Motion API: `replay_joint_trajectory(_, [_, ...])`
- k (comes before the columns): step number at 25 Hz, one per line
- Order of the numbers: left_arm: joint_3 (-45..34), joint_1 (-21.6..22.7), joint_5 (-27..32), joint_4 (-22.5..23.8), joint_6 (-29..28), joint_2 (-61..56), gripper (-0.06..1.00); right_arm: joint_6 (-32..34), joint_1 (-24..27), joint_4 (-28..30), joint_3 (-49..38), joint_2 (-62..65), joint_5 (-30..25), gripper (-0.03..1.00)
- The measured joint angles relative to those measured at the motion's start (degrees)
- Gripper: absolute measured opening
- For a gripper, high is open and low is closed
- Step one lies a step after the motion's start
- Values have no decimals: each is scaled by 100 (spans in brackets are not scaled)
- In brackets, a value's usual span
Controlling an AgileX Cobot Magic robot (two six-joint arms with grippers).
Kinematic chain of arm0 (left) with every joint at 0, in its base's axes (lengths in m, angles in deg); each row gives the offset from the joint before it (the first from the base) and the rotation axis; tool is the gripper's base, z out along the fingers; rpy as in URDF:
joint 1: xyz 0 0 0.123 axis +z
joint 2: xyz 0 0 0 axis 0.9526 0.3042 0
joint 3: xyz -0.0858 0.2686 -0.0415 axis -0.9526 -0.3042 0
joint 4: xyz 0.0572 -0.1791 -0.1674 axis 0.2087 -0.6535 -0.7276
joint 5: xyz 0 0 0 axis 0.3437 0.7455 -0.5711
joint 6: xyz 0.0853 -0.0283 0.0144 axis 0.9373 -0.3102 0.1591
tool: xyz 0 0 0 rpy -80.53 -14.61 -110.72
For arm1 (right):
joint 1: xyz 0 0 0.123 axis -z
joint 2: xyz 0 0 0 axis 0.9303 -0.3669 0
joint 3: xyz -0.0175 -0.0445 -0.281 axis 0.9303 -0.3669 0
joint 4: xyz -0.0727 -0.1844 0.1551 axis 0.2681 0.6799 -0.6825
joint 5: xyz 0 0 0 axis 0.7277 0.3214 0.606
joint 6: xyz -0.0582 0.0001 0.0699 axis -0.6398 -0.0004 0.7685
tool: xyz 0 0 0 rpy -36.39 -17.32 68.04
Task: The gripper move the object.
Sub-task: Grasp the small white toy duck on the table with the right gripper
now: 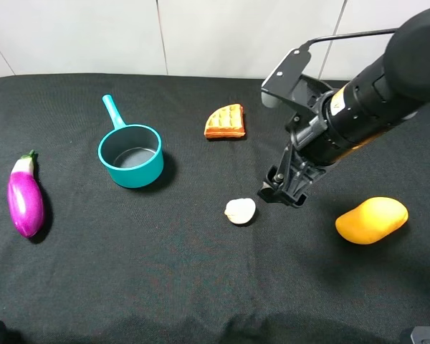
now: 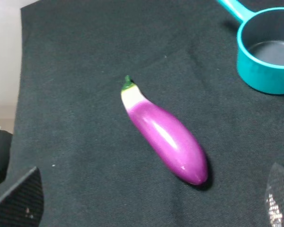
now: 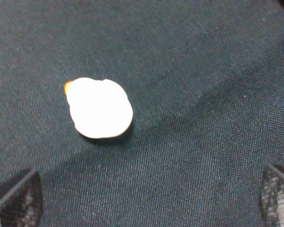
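Exterior high view: the tiny cream-white rounded rubber duck [image 1: 240, 211] lies on the black cloth [image 1: 165, 287], well apart from the teal saucepan [image 1: 132, 174], opposite its handle. The bulky black right gripper [image 1: 278, 189] hovers just beyond the duck from the pan, its fingers spread wide and empty.

The object [image 3: 100, 109] was washed out to a white blob in the right wrist view, and no features could be made out beyond an orange speck at its rim. Of the right gripper [image 3: 147, 196] only two finger tips [image 3: 16, 198] were shown, cut by the frame edge; the left gripper [image 2: 149, 201] was cropped likewise. The teal pot [image 2: 267, 56] was cut by the frame edge, and the right arm [image 1: 373, 107] by the exterior view's right edge.
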Motion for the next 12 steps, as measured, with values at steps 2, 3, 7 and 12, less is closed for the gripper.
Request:
replay_joint_trajectory(2, [0, 0, 0, 1, 0, 0, 99, -172, 0, -158, 48, -133, -6, 69])
replay_joint_trajectory(3, [0, 0, 0, 8, 0, 0, 99, -276, 0, -240, 63, -210, 1, 69])
replay_joint_trajectory(7, [0, 0, 0, 14, 6, 0, 99, -580, 0, -494, 70, -529, 20, 69])
replay_joint_trajectory(12, [0, 0, 0, 14, 6, 0, 99, -884, 0, -721, 70, -875, 91, 69])
